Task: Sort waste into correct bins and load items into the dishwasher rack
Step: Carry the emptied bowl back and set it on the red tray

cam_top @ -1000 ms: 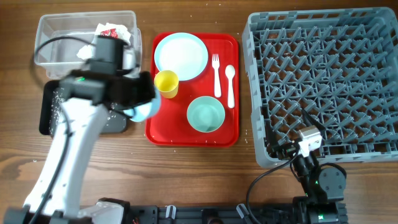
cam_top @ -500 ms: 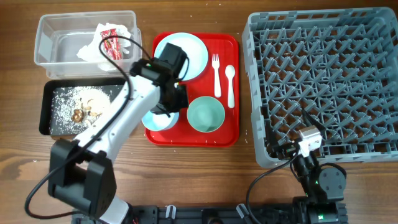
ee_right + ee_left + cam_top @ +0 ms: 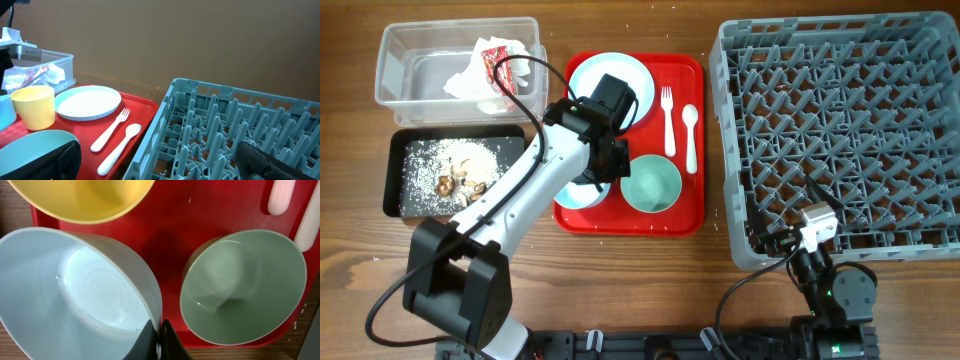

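Sorting: looked done to me; napkin (image 3: pixel 470 72) and wrapper (image 3: pixel 500 55) lay in the clear tub (image 3: pixel 410 40), crumbs (image 3: pixel 455 165) in the black tray (image 3: pixel 392 175), both bins left of the red tray (image 3: pixel 630 222).
Loading: not begun; rack (image 3: pixel 840 120), right of the red tray, held nothing I could see.
Left gripper (image 3: pixel 159 335): pinched tight on the blue bowl (image 3: pixel 75 295) rim, over the red tray's near-left corner; couldn't tell if it was lifted.
On red tray: plate (image 3: pixel 590 80), cup (image 3: pixel 80 200), fork (image 3: pixel 668 120), spoon (image 3: pixel 690 135), teal bowl (image 3: pixel 651 185).
Right gripper (image 3: pixel 165 162): fingers spread wide, empty, right of the red tray.
Remaining: all six items to rack, by my count.
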Controlling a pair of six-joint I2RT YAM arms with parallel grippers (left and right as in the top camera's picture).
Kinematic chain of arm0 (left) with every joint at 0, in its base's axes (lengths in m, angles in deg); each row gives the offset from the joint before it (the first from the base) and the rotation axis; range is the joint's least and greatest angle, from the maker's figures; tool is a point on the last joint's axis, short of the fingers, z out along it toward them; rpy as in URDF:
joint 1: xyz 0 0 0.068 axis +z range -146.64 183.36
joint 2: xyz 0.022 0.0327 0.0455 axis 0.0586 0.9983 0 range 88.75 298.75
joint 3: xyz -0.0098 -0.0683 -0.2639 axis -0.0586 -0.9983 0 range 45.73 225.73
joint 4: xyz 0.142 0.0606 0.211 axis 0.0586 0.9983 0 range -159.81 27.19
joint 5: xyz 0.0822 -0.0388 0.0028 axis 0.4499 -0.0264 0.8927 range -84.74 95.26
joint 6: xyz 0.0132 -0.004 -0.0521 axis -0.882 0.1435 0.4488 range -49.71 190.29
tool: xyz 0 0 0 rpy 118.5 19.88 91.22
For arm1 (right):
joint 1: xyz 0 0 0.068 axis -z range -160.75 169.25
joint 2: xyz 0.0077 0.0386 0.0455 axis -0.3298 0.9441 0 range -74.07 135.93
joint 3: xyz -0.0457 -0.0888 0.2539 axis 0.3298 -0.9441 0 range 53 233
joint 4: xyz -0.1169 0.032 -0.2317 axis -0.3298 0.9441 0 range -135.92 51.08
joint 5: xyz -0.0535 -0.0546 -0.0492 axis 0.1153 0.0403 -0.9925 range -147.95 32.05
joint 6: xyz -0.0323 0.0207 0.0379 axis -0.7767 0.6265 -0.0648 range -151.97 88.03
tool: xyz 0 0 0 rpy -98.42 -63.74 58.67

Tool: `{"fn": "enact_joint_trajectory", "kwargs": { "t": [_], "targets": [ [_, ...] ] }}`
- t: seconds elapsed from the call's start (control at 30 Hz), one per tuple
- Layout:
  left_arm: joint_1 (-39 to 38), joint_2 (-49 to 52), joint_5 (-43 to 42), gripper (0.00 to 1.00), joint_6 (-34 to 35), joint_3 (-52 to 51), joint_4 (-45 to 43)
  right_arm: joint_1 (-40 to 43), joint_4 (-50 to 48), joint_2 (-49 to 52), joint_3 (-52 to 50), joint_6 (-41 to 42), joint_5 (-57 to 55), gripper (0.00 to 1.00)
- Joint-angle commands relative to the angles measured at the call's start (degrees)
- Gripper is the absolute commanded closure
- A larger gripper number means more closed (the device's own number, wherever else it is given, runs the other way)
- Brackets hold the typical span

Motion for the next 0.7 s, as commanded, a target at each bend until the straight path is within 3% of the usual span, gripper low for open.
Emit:
{"fn": "enact_joint_trajectory", "kwargs": {
  "t": [0.0, 0.43, 0.67],
  "targets": [
    [-0.31, 1.27, 1.16, 0.96, 0.61, -0.44, -0.72, 0.28, -0.31, -0.24, -0.07, -0.28, 0.79, 0.0],
    [-0.59, 1.4, 1.11, 0.96, 1.7, -3.41, -1.33, 0.28, -0.31, -0.24, -0.07, -0.31, 0.79, 0.0],
    [-0.7, 1.4, 0.74, 0.83, 1.7, -3.82, -2.08, 0.28, -0.31, -0.24, -0.07, -0.31, 0.79, 0.0]
  ]
}}
